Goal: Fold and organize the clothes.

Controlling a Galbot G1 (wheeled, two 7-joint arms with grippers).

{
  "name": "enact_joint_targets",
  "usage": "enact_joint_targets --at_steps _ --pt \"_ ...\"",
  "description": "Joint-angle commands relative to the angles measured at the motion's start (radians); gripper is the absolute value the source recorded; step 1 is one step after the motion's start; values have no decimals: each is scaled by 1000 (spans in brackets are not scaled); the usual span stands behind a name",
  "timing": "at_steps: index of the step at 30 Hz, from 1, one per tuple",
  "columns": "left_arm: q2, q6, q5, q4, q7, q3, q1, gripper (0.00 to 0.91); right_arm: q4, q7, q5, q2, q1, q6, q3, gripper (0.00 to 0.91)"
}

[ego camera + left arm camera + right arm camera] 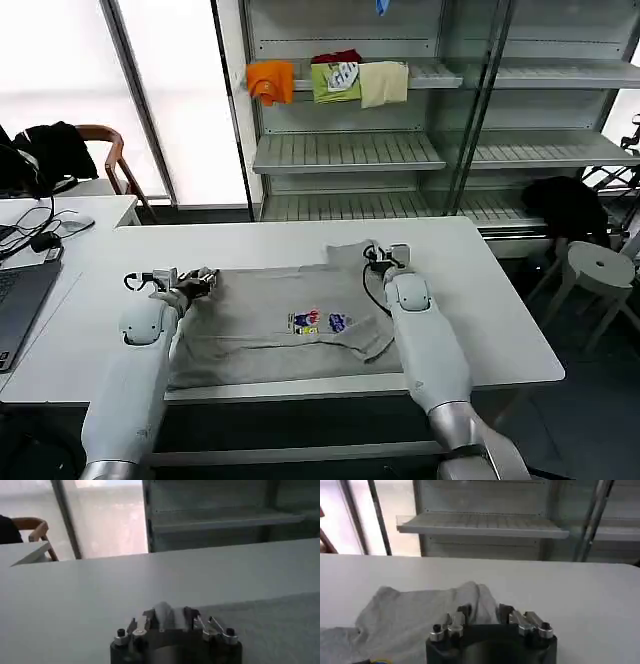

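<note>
The big white flat table (480, 290) has lots of bare room behind and to the right. The light grey cotton T-shirt (260, 330) lies flat near its front edge, so a tug could slide it off. The left pincer (205, 280) pinches a hem corner; the right pincer (383, 255) grips bunched cloth.

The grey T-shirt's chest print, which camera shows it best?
The head view: the chest print lies face up on the spread T-shirt between the left gripper and the right gripper. The right wrist view catches just a sliver at the frame edge; the left wrist view shows plain grey cloth.
</note>
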Motion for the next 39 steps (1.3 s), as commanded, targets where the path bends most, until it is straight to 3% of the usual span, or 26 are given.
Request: enact_joint_targets --at_steps 1,8,15,25,39 --pt "-1 4 1 -3 9 3 2 10 17 -28 -4 1 -5 3 3 0" --pt "-2 0 -35 -30 10 3 3 10 62 -31 51 -1 -19 70 8 0" --pt "1 -60 -152 -96 -10 -10 16 0 175 -14 106 -5 -58 105 14 0" --pt "41 -54 -241 -286 -7 -33 120 0 495 -1 137 -41 -234 2 -5 0" --pt "101 -65 -376 -562 64 -131 431 0 918 0 196 -125 -574 -78 -7 0"
